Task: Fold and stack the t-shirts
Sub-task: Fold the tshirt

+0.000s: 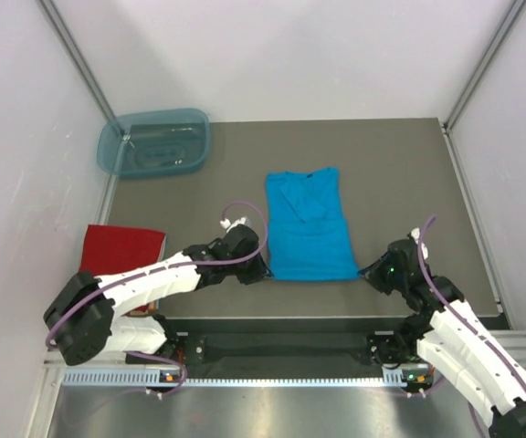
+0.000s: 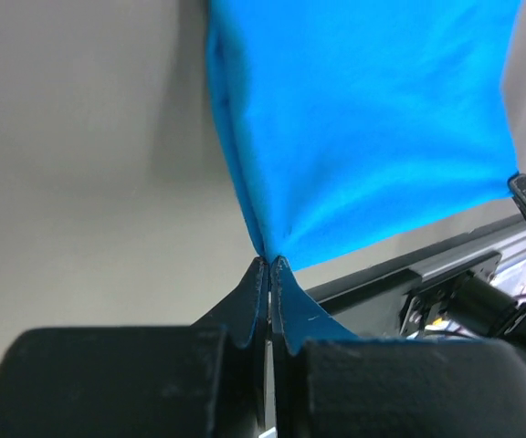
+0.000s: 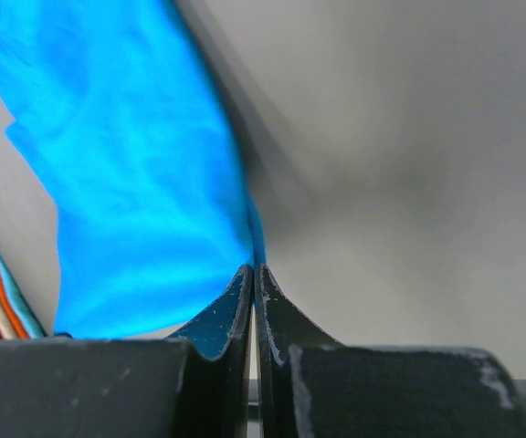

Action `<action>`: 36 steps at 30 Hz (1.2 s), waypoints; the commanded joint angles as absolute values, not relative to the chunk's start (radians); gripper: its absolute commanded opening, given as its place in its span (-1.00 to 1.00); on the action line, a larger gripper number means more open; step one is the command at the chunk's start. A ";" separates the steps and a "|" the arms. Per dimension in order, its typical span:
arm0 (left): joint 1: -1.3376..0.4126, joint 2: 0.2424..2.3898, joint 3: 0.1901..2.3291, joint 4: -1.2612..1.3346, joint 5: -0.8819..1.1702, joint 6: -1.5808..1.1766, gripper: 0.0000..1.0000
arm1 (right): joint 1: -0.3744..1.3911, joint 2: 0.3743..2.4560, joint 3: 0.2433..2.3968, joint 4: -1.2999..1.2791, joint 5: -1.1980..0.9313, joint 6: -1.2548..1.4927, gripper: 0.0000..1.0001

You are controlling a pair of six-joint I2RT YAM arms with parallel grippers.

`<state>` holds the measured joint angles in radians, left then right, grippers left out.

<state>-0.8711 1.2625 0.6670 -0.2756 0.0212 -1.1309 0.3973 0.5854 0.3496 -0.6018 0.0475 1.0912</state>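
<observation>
Turquoise t-shirt [image 1: 309, 228], limp and light, lies at centre frame, its lower hem corners pinched shut in the left gripper [image 1: 266, 273] and right gripper [image 1: 366, 270], sensible holds, though it'll likely sag between.

Left arm [image 1: 153, 283] stretched low along the near edge of the table [image 1: 409, 182], left hand [image 1: 263, 271] pinched tight on the near-left corner of the blue t-shirt [image 1: 309, 228], right arm [image 1: 446, 319] bent inward, right hand [image 1: 366, 270] clamped on its near-right corner, both wrists low
</observation>
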 commanded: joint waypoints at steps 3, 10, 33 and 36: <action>-0.841 1.275 0.802 -0.371 -0.066 -1.054 -1.00 | 0.407 0.661 0.482 -0.575 0.110 1.034 -1.00; -0.733 1.348 0.896 -0.345 -0.005 -0.987 -1.00 | 0.405 0.824 0.622 -0.512 0.158 0.970 -1.00; -0.385 1.923 1.555 -0.289 0.261 -0.756 -1.00 | 0.249 1.591 1.299 -0.348 0.103 0.726 -1.00; -0.361 2.006 1.626 -0.249 0.281 -0.755 -1.00 | 0.222 1.683 1.351 -0.333 0.065 0.710 -1.00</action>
<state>-0.3897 1.9419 1.5574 -0.3218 0.2451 -0.7815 0.2447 1.6272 1.2755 -0.3824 0.0994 0.7502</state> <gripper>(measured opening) 0.013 0.006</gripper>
